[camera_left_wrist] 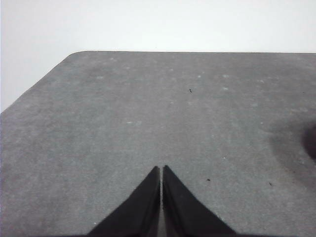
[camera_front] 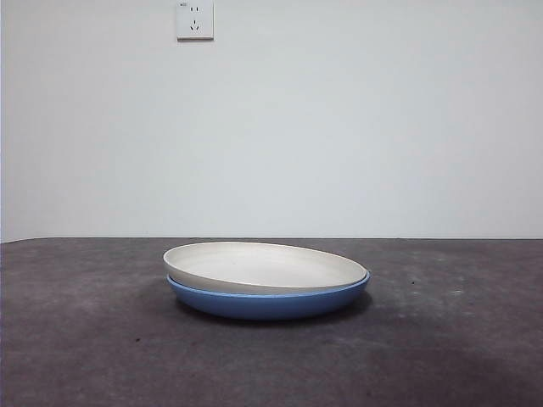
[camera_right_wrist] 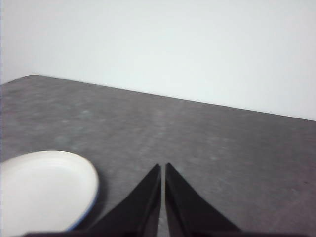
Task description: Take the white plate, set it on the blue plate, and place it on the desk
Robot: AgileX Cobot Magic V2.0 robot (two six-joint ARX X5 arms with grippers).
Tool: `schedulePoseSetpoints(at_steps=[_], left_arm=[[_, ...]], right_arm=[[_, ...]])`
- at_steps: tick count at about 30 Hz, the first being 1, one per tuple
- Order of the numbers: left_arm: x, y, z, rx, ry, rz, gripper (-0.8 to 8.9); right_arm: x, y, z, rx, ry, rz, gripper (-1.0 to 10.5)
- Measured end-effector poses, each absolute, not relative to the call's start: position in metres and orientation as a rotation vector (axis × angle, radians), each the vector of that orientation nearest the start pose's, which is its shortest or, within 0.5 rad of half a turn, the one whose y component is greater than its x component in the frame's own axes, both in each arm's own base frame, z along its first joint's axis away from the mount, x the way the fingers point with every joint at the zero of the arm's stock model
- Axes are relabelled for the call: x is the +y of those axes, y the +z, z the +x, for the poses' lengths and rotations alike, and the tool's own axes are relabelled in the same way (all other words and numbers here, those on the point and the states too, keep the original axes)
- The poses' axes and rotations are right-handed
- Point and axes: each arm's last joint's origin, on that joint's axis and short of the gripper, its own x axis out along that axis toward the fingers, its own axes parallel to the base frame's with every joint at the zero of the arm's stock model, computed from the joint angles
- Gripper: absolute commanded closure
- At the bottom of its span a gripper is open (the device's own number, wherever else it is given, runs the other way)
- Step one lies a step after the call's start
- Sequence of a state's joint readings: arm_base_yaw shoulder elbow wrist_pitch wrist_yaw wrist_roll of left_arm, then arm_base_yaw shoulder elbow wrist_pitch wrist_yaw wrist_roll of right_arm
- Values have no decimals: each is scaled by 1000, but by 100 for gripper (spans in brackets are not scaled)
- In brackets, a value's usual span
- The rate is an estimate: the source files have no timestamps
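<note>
White plate (camera_front: pixel 265 266) nested on blue plate (camera_front: pixel 270 302), slightly tilted, its rim raised on one side, both resting near the middle of the worktop (camera_front: pixel 76 339). Left tool (camera_left_wrist: pixel 161 170) held above bare worktop, jaws pressed together, nothing between them. Right tool (camera_right_wrist: pixel 163 168) likewise pressed together and empty, apart from the stacked plates, high above the worktop. Wall socket (camera_front: pixel 194 19) seen high on the wall behind.

Only the grippers show, each in its own wrist view. The left gripper (camera_left_wrist: pixel 161 168) is two matte black jaws, broad at the base and narrowing to slim pointed tips, smooth and unmarked. The right gripper (camera_right_wrist: pixel 162 165) has the same black tapered pair. No cables, screws or labels are visible.
</note>
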State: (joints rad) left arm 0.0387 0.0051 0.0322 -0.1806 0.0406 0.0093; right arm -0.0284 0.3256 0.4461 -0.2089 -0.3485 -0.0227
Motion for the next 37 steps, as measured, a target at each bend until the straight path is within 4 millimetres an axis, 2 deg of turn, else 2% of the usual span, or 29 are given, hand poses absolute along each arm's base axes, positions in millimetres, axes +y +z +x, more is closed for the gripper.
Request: schedulePoseSetpoints(at_steps=[9, 18, 26, 37], left_arm=[[2, 157, 95, 153, -3, 3, 806], [2, 157, 95, 153, -3, 3, 806], [2, 157, 95, 153, -3, 3, 806], [2, 157, 95, 153, -3, 3, 806]], right_arm=[[3, 207, 95, 47, 174, 22, 939], [3, 171, 95, 75, 170, 66, 939], [3, 154, 96, 144, 166, 95, 939], [3, 153, 96, 153, 166, 101, 939]])
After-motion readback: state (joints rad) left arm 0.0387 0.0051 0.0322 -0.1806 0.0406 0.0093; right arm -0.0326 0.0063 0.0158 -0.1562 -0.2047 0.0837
